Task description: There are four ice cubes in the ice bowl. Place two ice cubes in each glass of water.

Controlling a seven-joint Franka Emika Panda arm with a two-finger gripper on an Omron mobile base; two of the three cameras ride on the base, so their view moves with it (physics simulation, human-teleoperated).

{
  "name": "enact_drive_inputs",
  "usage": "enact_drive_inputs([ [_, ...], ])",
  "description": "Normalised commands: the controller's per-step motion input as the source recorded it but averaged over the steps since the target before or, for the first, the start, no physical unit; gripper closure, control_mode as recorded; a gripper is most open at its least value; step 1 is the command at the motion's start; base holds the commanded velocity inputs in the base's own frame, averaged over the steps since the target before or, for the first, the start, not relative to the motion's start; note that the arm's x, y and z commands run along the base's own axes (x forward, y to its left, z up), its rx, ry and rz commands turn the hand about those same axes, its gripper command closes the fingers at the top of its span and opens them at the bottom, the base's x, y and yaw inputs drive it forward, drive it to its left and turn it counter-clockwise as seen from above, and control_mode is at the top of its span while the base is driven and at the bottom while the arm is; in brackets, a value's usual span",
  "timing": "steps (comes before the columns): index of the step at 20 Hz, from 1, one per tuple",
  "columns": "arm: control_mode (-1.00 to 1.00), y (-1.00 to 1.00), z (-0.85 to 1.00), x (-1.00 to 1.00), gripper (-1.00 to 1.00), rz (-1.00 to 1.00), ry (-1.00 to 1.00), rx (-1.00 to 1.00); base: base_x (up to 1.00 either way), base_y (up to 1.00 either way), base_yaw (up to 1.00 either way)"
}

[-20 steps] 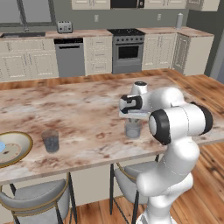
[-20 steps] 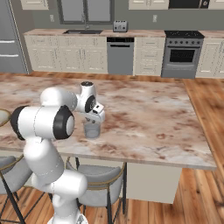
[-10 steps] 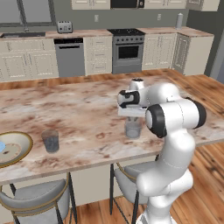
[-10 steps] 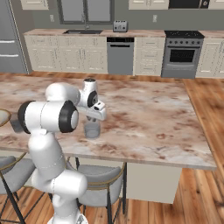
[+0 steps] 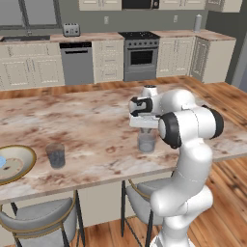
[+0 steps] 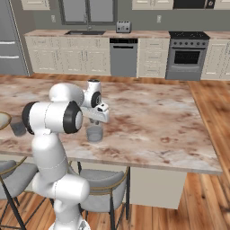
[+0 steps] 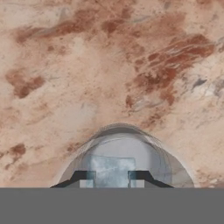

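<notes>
Arm folded over the counter (image 5: 96, 130), tool (image 7: 111, 177) pointing straight down, just above near glass (image 5: 146, 141). Tool clenched on an ice cube (image 7: 111, 171) between its tips. Second glass (image 5: 56, 155) beside ice bowl (image 5: 19, 153) at counter's left. Kitchen cabinets behind.

2 flanking rear views — 1 hand close-up

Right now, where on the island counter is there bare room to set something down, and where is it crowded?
Bare marble runs between the two glasses, the left glass and the glass under the hand, and across the far half of the counter toward the dishwasher side. It is crowded at the left end around the ice bowl, and where the gripper pinches an ice cube.
</notes>
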Motion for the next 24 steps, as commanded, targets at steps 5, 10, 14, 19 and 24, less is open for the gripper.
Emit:
enact_drive_inputs([
  [5, -1.00, 0.00, -0.15, 0.00, 1.00, 0.00, 0.00, 0.00, 0.00, 0.00, 0.00],
  [10, -1.00, 0.00, -0.17, 0.00, 1.00, 0.00, 0.00, 0.00, 0.00, 0.00, 0.00],
  [14, -1.00, 0.00, -0.02, 0.00, 1.00, 0.00, 0.00, 0.00, 0.00, 0.00, 0.00],
  [19, -1.00, 0.00, 0.00, -0.29, 1.00, 0.00, 0.00, 0.00, 0.00, 0.00, 0.00],
  [24, -1.00, 0.00, 0.00, -0.30, 1.00, 0.00, 0.00, 0.00, 0.00, 0.00, 0.00],
])
